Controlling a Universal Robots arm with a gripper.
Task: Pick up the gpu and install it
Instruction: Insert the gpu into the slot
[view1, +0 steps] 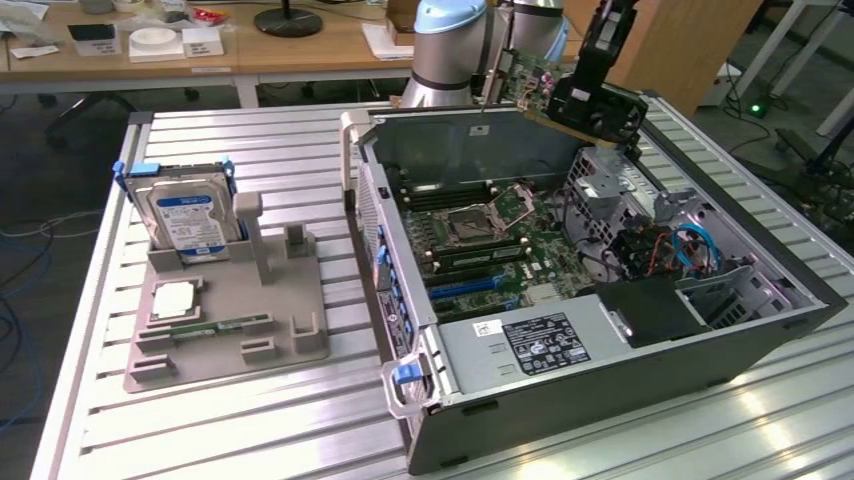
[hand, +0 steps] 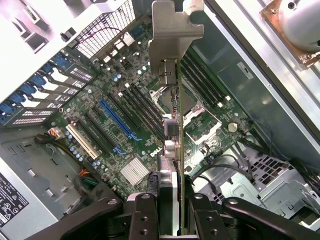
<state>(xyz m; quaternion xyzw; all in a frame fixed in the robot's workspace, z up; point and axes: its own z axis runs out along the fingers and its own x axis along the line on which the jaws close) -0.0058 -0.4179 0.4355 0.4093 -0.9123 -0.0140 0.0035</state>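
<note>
Above the open grey metal computer case (view1: 601, 400), thin green circuit-card gpu (view1: 538, 82) (hand: 174, 125) with black cooler, tilted, clear of the green motherboard (view1: 494, 240) (hand: 125, 115), black gripper (view1: 583, 88) (hand: 170, 222) clamped on its edge

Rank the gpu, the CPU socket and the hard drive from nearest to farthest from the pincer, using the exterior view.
1. gpu: held in the pincer, above the open case's far end.
2. CPU socket: on the motherboard inside that case.
3. hard drive: standing in the grey holder, at the exterior view's left.
</note>
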